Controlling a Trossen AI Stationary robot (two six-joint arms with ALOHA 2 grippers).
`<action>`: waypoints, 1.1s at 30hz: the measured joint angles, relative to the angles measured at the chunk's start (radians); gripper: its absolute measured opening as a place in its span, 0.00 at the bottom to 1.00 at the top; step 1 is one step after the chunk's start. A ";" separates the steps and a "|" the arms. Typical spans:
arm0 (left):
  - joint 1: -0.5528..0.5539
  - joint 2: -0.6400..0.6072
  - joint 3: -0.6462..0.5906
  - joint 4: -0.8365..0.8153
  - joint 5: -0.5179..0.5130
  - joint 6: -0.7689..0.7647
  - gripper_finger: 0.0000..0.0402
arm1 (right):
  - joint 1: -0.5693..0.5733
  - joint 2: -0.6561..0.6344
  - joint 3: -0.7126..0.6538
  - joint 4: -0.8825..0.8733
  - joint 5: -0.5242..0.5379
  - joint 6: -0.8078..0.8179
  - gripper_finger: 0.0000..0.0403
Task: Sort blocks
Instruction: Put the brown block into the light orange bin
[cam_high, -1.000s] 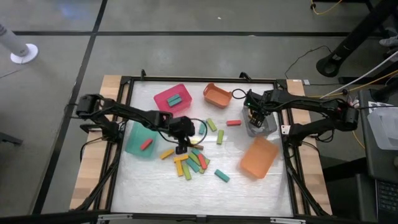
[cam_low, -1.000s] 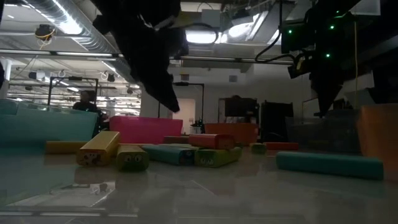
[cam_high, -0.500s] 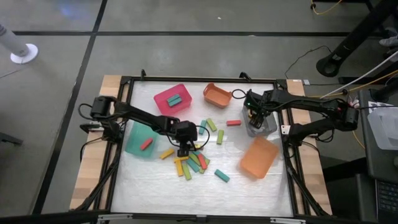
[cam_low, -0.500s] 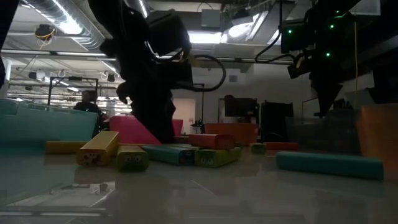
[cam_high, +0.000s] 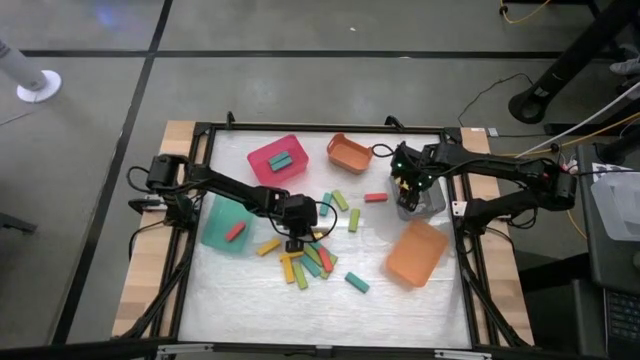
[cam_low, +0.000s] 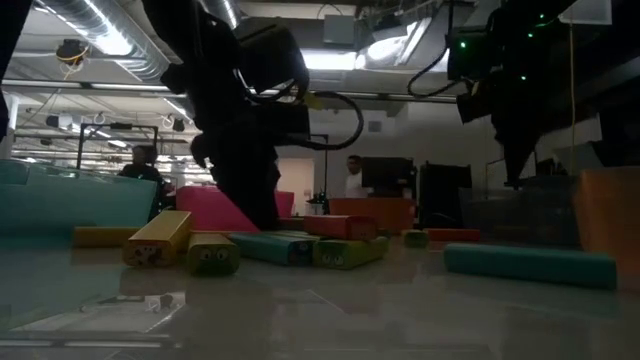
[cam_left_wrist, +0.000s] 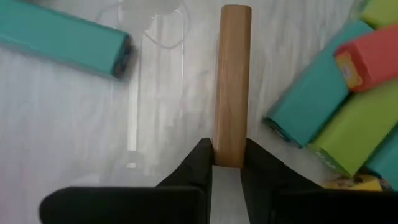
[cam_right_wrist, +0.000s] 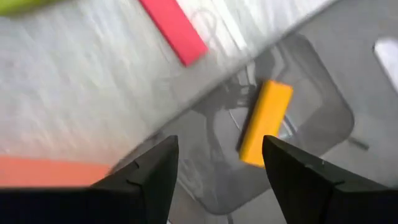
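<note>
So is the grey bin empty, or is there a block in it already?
Not empty: one yellow block lies inside the grey bin, below the open right gripper.

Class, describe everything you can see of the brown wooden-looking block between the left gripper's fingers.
The brown block is a long, slim, smooth bar with a wood-like look and rounded ends. It lies flat on the white table, in the middle of the table beside the loose pile. The left gripper is shut on one end, a dark finger pressing each long side. No other block touches it.

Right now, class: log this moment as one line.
left gripper: shut on brown block | right gripper: open over grey bin, yellow block inside
</note>
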 joint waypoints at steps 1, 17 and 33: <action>0.005 -0.004 0.000 0.003 0.000 -0.020 0.10 | 0.000 0.000 0.012 0.006 -0.003 -0.005 0.58; 0.094 -0.014 0.117 0.245 0.203 -0.133 0.11 | 0.167 -0.001 0.153 0.376 -0.303 -0.075 0.58; 0.103 -0.014 0.181 0.446 0.214 -0.128 0.12 | 0.356 -0.001 0.153 0.421 -0.125 0.009 0.58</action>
